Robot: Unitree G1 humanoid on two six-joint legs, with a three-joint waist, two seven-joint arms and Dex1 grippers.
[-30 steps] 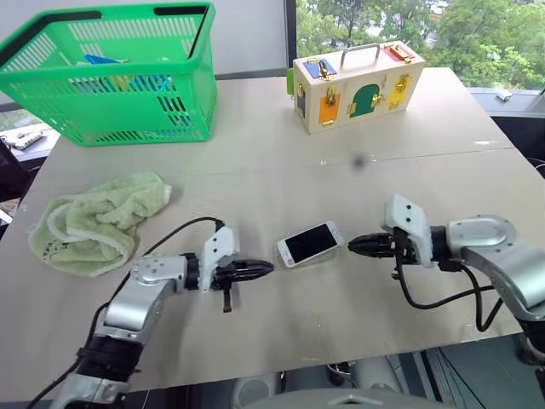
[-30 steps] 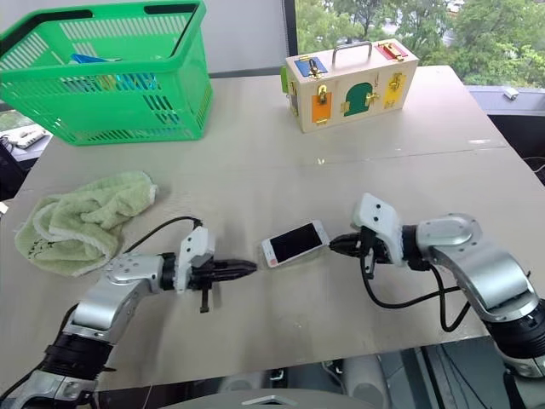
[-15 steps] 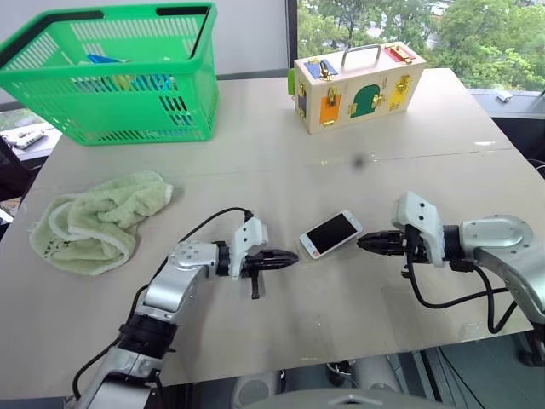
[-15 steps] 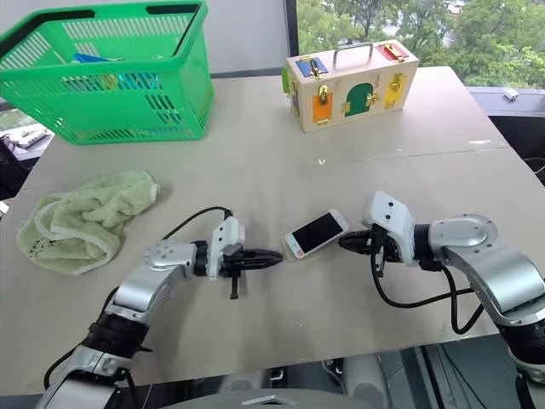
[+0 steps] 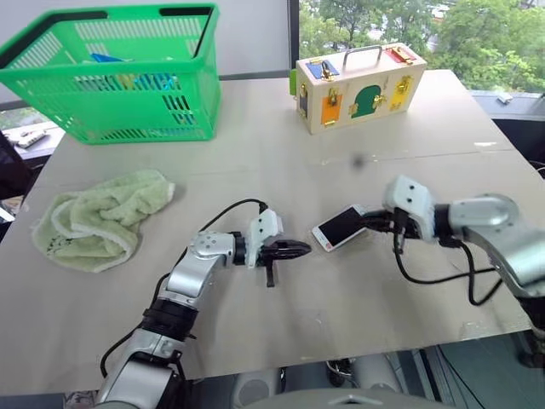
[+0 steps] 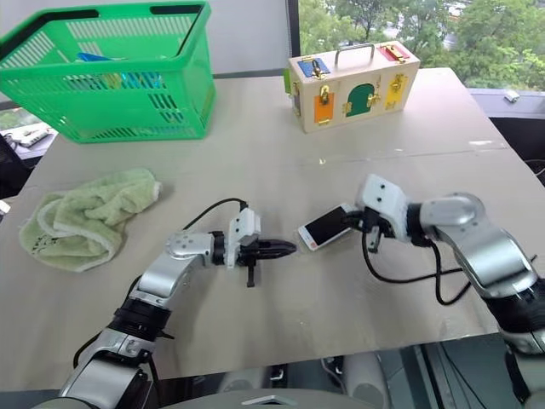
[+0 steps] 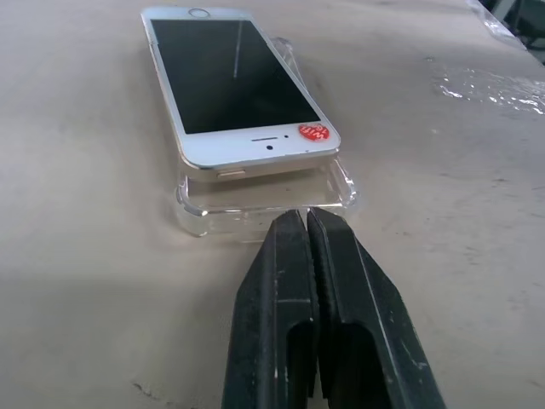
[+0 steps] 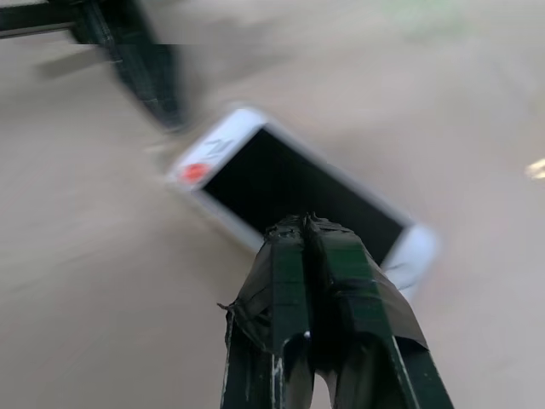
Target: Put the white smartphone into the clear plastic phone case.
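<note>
On the table (image 5: pixel 255 332), well to the left of the left gripper (image 5: pixel 300 249), a green towel (image 5: pixel 100 216) lies crumpled; a green basket (image 5: pixel 119 72) stands farther back on that side. The left gripper has its two black fingers (image 7: pixel 289 281) pressed flat together, gripping nothing, pointing level toward the right. Its tip sits just short of the near end of the clear plastic phone case (image 7: pixel 264 211), which lies flat on the table; whether it touches the case rim cannot be told. The white smartphone (image 5: pixel 341 227) rests on the case, screen up, its end with the red sticker raised over the case's rim nearest the left gripper, so the phone is not seated. On the far side of the phone the right gripper (image 6: pixel 351 223) also has its fingers shut together, empty, its tip over the phone's other end. Bare tabletop lies in front of both grippers toward the table's near edge. Behind the right gripper, well apart, stands a wooden latch box (image 5: pixel 358 85).
</note>
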